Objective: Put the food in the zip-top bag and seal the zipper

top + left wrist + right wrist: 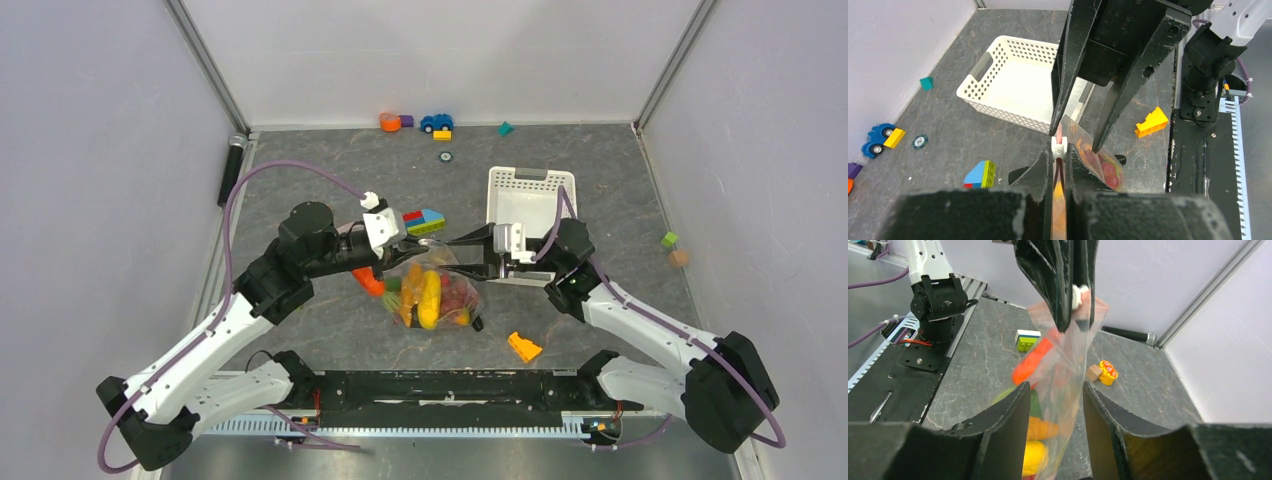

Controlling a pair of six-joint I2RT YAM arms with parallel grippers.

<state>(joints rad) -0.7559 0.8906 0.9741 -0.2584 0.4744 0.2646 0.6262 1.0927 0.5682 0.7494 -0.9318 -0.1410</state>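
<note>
Top external: bag point(462, 292) is mid-table btwn both arms, near basket point(525, 180). It's clear plastic, bulging w/ food point(430, 298): yellow, orange, green and red pieces packed together. L gripper point(408, 248) and R gripper point(452, 243) meet tip to tip over bag's top edge. Wedge point(523, 346) lies on table near bag, to its right and closer to arm bases. Bricks point(425, 221) sit just behind L gripper.

Left wrist: L gripper point(1059, 167) fingers are clenched flat on bag's top edge w/ zipper point(1059, 131) pinched btwn them. The pale-pink strip sticks up past the tips, white slider point(1059, 148) right at them. R gripper point(1075, 141) comes in from opposite side, jaws spread, one finger each side of bag top; contact w/ plastic can't be told. Red pieces show thru film below.

Right wrist: R gripper point(1055, 387) jaws stand apart, released, bag point(1068, 350) hanging in the gap. L gripper point(1075, 322) above is clamped on the top edge beside slider. Thru the film: orange-red piece high; green, orange, yellow lower. Plastic looks floppy and creased.
</note>
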